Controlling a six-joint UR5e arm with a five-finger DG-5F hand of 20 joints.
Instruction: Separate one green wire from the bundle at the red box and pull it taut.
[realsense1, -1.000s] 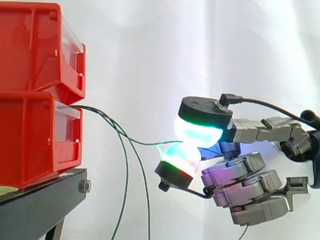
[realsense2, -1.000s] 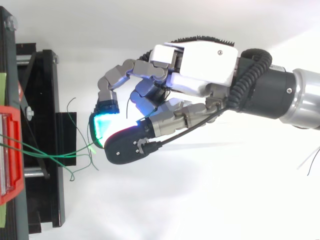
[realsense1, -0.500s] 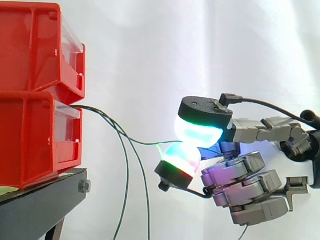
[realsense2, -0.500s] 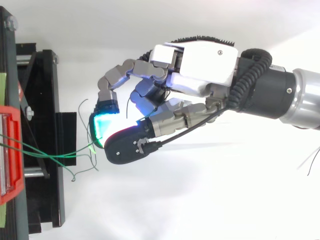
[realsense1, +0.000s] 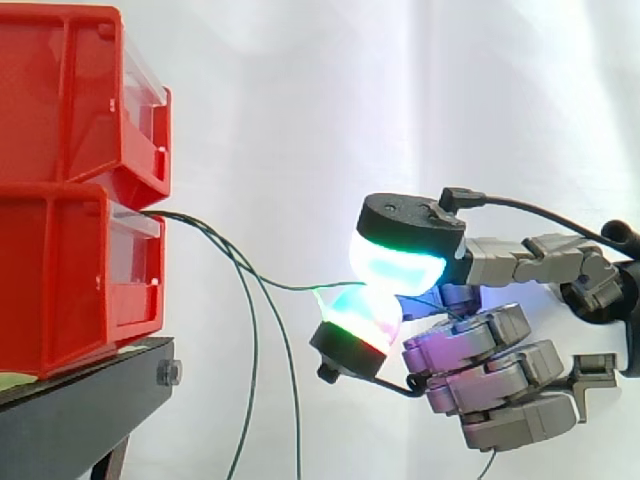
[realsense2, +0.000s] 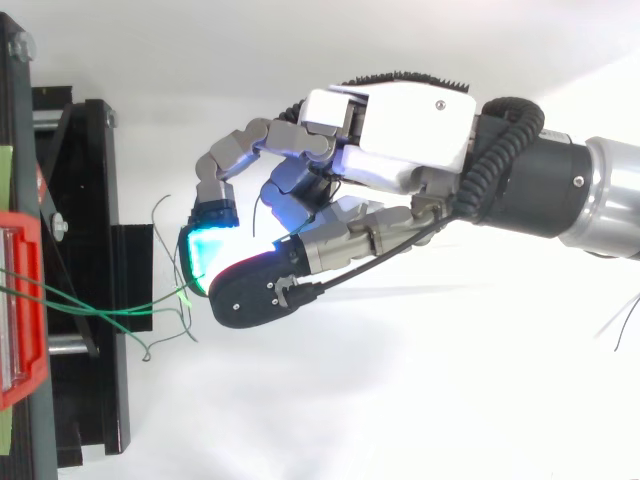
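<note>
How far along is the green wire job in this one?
Done: one green wire is separated from the other wires hanging from the red box. In hand: the robot hand pinches it between glowing pads. Left: it sags in a curve toward the box, so pulling it taut remains.

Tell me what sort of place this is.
Probably a robotics lab test bench. Stacked red plastic bins sit on a black metal stand before a plain white curtain, and a robot hand with glowing fingertip pads pinches a thin green wire that comes from the bins.
</note>
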